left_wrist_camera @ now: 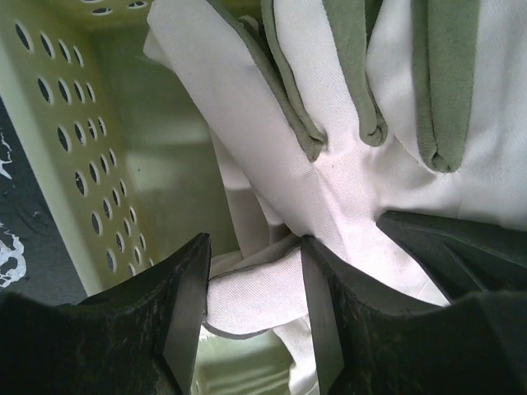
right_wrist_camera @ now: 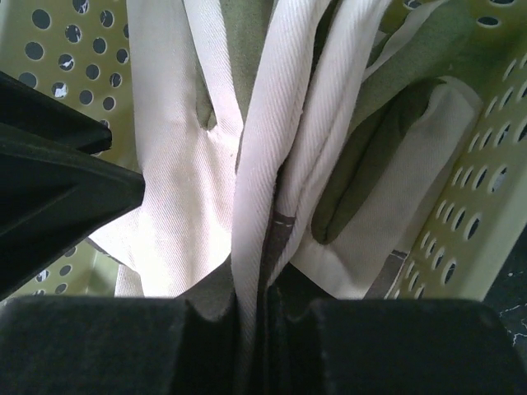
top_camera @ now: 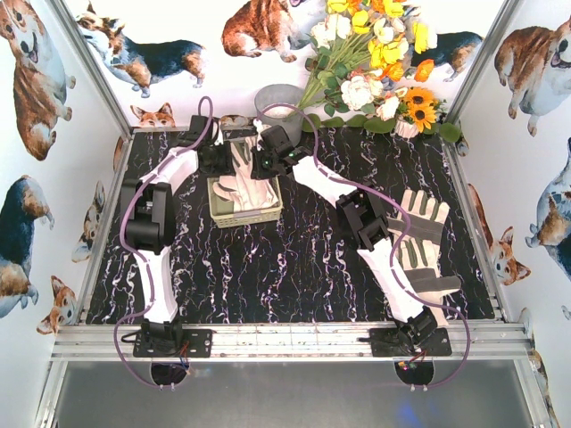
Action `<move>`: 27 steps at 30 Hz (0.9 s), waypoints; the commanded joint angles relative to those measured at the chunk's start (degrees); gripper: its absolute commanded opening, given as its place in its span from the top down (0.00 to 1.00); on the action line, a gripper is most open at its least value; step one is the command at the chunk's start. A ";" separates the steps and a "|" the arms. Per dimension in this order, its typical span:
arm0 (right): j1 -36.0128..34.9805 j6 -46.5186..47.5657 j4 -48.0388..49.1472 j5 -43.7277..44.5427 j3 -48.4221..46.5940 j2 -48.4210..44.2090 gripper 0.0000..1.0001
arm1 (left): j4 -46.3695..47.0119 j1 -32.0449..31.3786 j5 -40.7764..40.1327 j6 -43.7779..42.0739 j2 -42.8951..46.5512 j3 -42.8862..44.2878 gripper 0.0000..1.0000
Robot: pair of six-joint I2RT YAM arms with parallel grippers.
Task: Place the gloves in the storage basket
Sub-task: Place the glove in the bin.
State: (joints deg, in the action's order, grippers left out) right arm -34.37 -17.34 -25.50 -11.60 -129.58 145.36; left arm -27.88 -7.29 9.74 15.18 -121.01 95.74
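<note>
The pale yellow-green storage basket stands at the back middle of the table with cream-white gloves in it. My right gripper is over the basket's far end, shut on a fold of a glove that hangs down into the basket. My left gripper is just left of it, low in the basket. Its jaws stand apart with a loose white fold of a glove lying between them. More gloves lie on the table at the right, partly under the right arm.
A grey metal bucket stands just behind the basket. A bunch of yellow and white flowers leans at the back right. Corgi-print walls close in the table on three sides.
</note>
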 commanded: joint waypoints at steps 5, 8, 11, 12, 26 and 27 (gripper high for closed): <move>1.01 -5.12 4.74 -1.48 -1.51 -1.66 1.00 | -14.26 1.14 3.75 -7.51 -4.62 10.20 0.57; 1.14 -5.32 5.05 -1.80 -1.55 -1.52 1.00 | -17.79 1.14 2.02 -12.12 -5.52 12.15 0.56; 1.23 -5.44 4.94 -2.09 -1.55 -1.44 1.00 | -19.90 1.31 1.52 -14.94 -5.86 12.50 0.55; 1.24 -5.47 4.90 -2.16 -1.53 -1.47 1.00 | -20.78 1.35 1.92 -15.57 -6.16 12.70 0.55; 1.24 -5.22 4.24 -2.56 -1.47 -1.57 1.00 | -21.53 0.77 0.00 -17.98 -7.02 12.05 0.52; 1.24 -5.23 4.23 -2.63 -1.47 -1.64 1.00 | -21.15 0.52 -0.36 -18.18 -6.98 11.56 0.52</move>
State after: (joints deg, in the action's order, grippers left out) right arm -33.54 -22.65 -24.62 -14.57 -129.58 145.36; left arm -47.77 -6.94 12.36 -0.86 -126.06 107.70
